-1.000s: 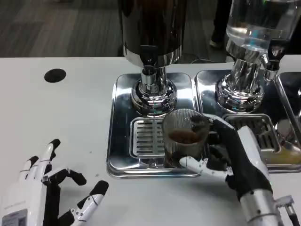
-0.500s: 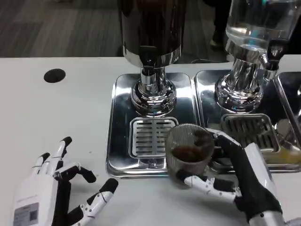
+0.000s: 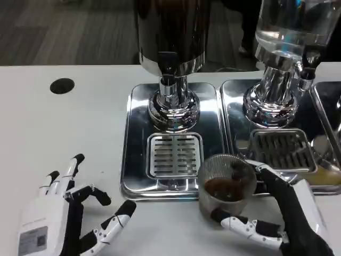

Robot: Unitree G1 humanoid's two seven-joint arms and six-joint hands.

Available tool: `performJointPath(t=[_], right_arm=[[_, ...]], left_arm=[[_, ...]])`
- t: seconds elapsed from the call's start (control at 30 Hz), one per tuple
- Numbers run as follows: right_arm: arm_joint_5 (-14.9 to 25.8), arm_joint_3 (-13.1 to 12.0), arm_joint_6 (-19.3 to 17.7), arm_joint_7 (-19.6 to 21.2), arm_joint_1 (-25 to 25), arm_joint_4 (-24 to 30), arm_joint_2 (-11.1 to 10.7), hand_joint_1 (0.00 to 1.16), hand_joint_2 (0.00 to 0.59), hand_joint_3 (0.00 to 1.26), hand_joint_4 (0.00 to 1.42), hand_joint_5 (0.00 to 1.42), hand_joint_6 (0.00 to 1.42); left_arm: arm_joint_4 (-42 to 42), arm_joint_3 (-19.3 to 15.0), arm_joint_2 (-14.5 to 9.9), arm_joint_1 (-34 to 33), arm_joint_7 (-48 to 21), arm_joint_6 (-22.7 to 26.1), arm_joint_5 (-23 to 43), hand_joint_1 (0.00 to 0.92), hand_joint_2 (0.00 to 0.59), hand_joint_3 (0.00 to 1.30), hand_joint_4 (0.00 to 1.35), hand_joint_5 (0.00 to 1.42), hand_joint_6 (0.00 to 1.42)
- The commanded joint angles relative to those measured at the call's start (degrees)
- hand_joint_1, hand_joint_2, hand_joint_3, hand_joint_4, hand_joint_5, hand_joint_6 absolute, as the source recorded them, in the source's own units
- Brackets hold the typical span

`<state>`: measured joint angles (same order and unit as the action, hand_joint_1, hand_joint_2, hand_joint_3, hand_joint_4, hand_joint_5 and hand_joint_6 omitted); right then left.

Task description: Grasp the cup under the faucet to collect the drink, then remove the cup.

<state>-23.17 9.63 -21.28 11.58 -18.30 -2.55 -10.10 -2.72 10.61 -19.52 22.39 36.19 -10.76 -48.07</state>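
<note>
Table [image 3: 64,128], white and broad, carries everything here, with a small black disc [image 3: 62,85] set into it at the far left. Two steel drip trays sit side by side toward the back: the left tray [image 3: 136,160] holds a dark drink dispenser [image 3: 171,32] on a chrome base, with its faucet [image 3: 168,80] pointing down over a slotted grate [image 3: 176,154], and the right tray [image 3: 234,106] holds a clear dispenser [image 3: 293,26] partly filled with water above its own grate [image 3: 281,150]. The right hand [image 3: 282,213] grips the cup [image 3: 226,184], thumb curled across the near side at the bottom and the other fingers wrapped around the right side. The cup is ribbed, translucent and upright, with a shallow pool of brown drink in the bottom. It now stands off the left grate, at the front right corner of the left tray, its lower part over the bare table; a second ago it stood on the grate's right part just in front of the faucet base, so hand and cup have come toward the robot and a little to the right. The left hand [image 3: 69,218] hovers over the table at the near left, holding nothing, fingers spread apart, and has crept slightly forward and to the right since then.
</note>
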Motion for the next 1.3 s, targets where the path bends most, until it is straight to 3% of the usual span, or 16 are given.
performJointPath(t=[0.03,0.57,0.9,1.3], right_arm=[[0.96,-1.28,-3.75,1.25,-1.10,2.80,0.09,0.79,0.185,0.62,0.63,0.49,0.39],[-1.90,-0.95,-7.54,1.98,-2.31,-1.38,0.10,0.79,0.188,0.62,0.63,0.49,0.39],[-2.89,-1.14,-11.76,4.18,0.32,-9.08,-0.43,0.77,0.190,0.61,0.63,0.47,0.39],[-4.54,-0.40,-14.04,5.02,1.01,-10.82,-1.71,0.75,0.179,0.37,0.43,0.38,0.35]], left_arm=[[1.55,0.77,-0.51,0.22,-1.22,1.11,-1.42,0.000,0.133,0.74,0.04,0.18,0.12],[3.88,0.28,-1.24,4.09,-0.05,1.57,-1.20,0.000,0.131,0.74,0.03,0.18,0.12],[3.94,-0.43,-1.21,5.14,0.25,0.97,-0.14,0.000,0.131,0.74,0.03,0.19,0.11],[3.62,-1.20,-0.97,5.70,0.91,0.05,0.32,0.000,0.132,0.74,0.04,0.19,0.11]])
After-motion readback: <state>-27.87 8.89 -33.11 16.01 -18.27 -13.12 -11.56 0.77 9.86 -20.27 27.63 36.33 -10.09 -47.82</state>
